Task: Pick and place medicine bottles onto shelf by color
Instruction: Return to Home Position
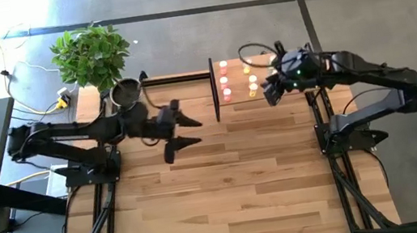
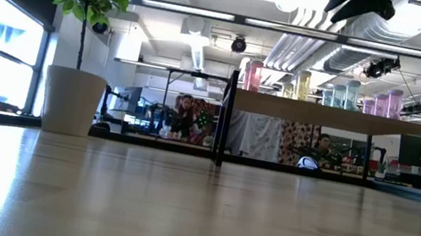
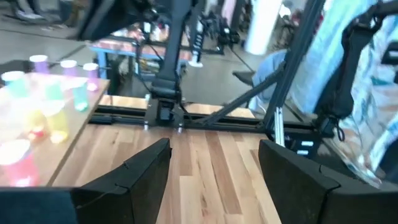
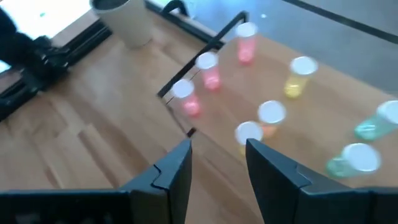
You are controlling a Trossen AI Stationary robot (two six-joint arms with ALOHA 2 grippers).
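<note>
Big wooden surface (image 1: 234,178), and the shelf (image 1: 239,88) stands at its far edge. The left gripper (image 1: 199,131) hangs just beside the shelf, fingers spread and empty, while the right gripper (image 1: 272,91) hovers over the board, fingers spread too. The medicine bottles (image 1: 226,81) stand on the shelf in pink, yellow and green rows.

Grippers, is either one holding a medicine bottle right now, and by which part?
Nothing is held. The left gripper is open over the table; the right gripper is open above the shelf, clear of the medicine bottles.
</note>
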